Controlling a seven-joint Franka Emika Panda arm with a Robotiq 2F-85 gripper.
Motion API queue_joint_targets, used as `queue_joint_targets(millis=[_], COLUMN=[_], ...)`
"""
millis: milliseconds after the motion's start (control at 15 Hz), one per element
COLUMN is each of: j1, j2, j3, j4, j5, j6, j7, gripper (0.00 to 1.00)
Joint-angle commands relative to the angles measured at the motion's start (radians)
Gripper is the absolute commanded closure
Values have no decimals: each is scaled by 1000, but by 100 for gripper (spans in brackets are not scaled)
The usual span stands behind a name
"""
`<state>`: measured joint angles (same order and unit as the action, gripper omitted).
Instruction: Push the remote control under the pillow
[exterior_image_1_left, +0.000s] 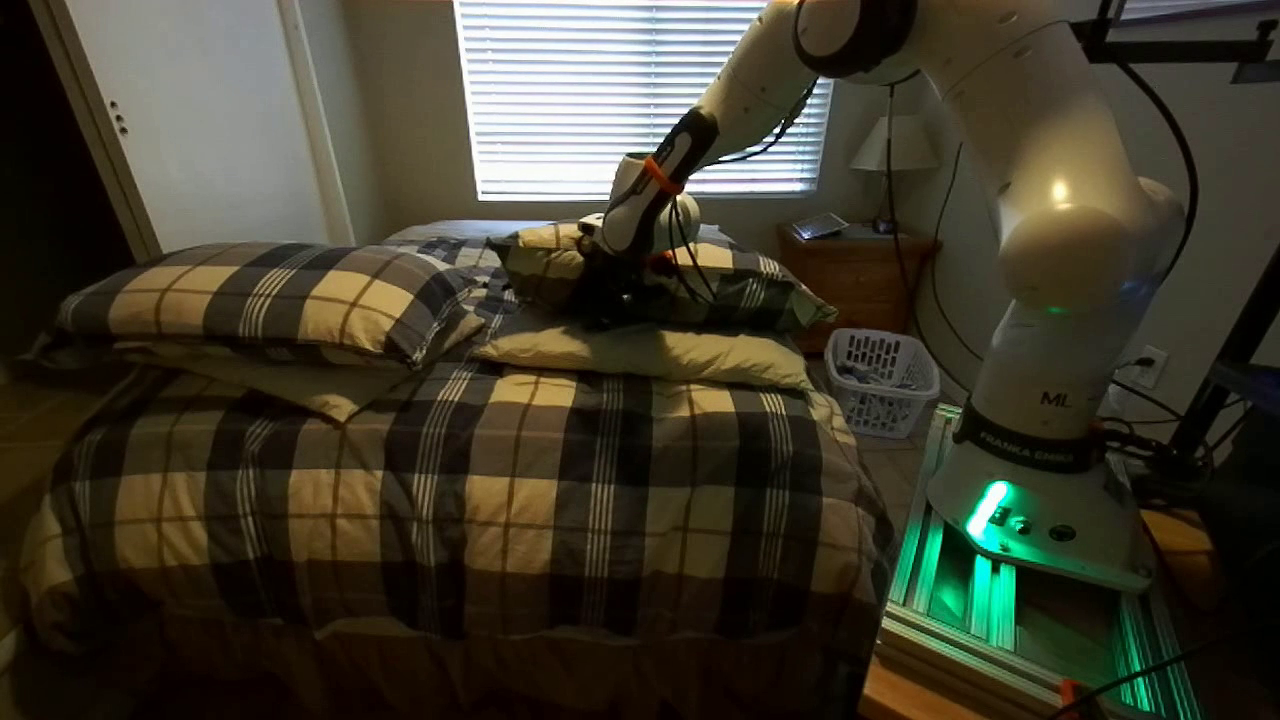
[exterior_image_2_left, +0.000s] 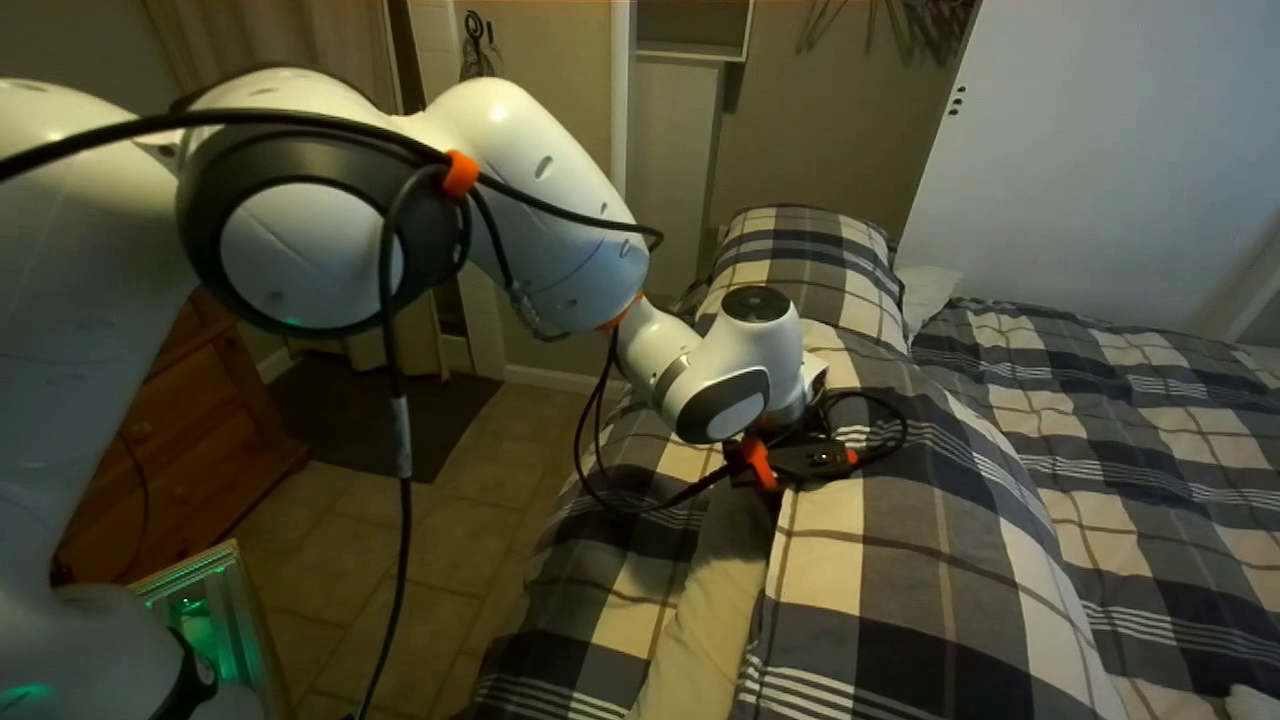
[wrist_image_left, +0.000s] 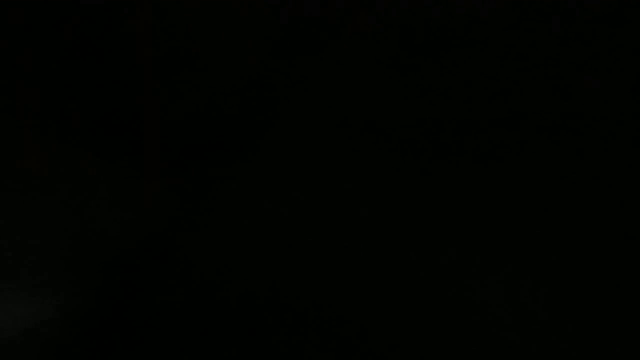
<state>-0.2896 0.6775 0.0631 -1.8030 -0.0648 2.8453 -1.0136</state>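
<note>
The plaid pillow (exterior_image_1_left: 735, 285) lies on a plain beige pillow (exterior_image_1_left: 660, 350) on the bed; the plaid pillow (exterior_image_2_left: 930, 570) and the beige one (exterior_image_2_left: 705, 610) also show in an exterior view. My dark gripper (exterior_image_1_left: 603, 295) is pressed against the side of the plaid pillow, just above the beige one. In an exterior view the gripper (exterior_image_2_left: 800, 458) sits at the edge between the two pillows, its fingers hidden. It is about half open. The remote control is hidden or out of view. The wrist view is almost wholly black.
Another plaid pillow (exterior_image_1_left: 260, 300) lies on the bed's other side, also in an exterior view (exterior_image_2_left: 810, 255). A plaid bedcover (exterior_image_1_left: 450, 480) spreads below. A white laundry basket (exterior_image_1_left: 880, 380) and a wooden nightstand (exterior_image_1_left: 860, 275) with a lamp (exterior_image_1_left: 893, 150) stand near the arm.
</note>
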Motion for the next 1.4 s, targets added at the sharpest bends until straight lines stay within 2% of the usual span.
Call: queue_joint_targets(millis=[0,67,133,200,400,600,867,1133,1333], j1=[-14,-16,-17,-10,-5,7,37,50,91], j2=[33,35,36,38,29,7,-32,-89,-132], j3=[-1,0,2,-6,-4,-1,12,65,58], j4=[47,48,49,49,41,25,-8,-22,-17], j5=[6,3,-1,-10,-16,-16,-21,15,6], j6=[29,34,32,38,29,-7,-134,-393,-572], j7=[68,81,87,99,114,132,137,94,102], gripper=[71,71,21,19,2,0,0,0,0])
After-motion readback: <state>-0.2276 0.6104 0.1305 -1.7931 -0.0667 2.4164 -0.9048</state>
